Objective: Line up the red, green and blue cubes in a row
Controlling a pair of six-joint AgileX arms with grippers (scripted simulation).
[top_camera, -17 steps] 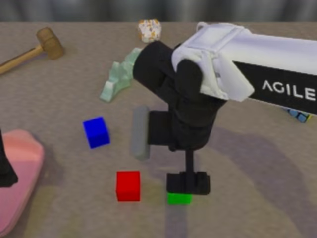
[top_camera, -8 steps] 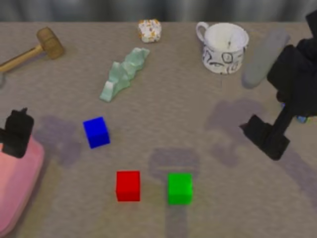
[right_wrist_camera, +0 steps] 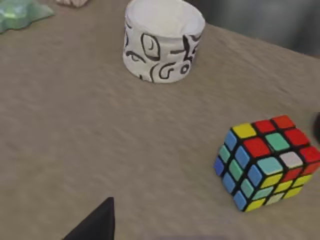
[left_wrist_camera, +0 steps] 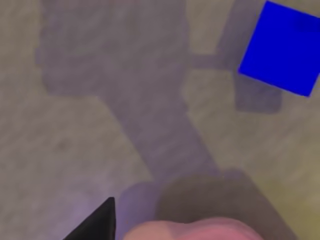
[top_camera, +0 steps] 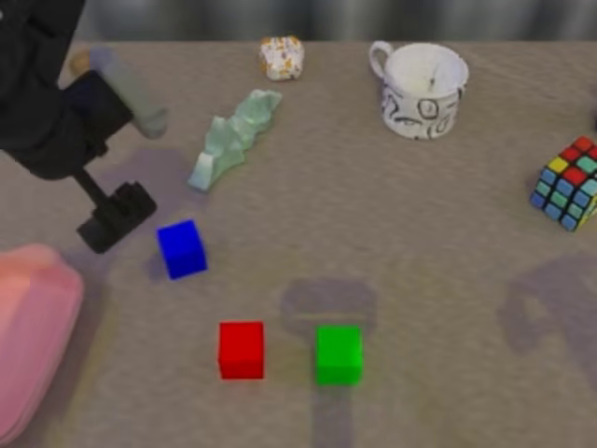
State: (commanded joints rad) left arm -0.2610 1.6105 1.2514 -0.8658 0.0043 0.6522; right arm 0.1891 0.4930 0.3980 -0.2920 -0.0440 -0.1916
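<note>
The table (top_camera: 448, 233) holds many things, but only three matter for the job. At its left edge lies a big pink thing (top_camera: 33, 327). It is not part of the job. The left arm (top_camera: 56, 103) is the biggest moving part. It reaches in from the top left corner and leans down over the table. The right arm is out of the top view, off to the right, near the puzzle cube (top_camera: 567, 184) and the mug (top_camera: 420, 89).

The red cube (top_camera: 242, 350) and the green cube (top_camera: 338, 354) sit side by side near the front, close but not touching. They look level with each other, so I think two parts of the row are done. The blue cube (top_camera: 181, 248) sits farther back and to the left, apart from the other two and turned a bit. I think it is the one left to move, and that is why the left arm is there.

The left gripper (top_camera: 117, 217) hangs just beside the blue cube, on its left, and is not touching it. I cannot tell if it is open or closed. It holds nothing. Its wrist view shows the blue cube (left_wrist_camera: 280, 47) off to one side, so the gripper needs to slide over it first.
</note>
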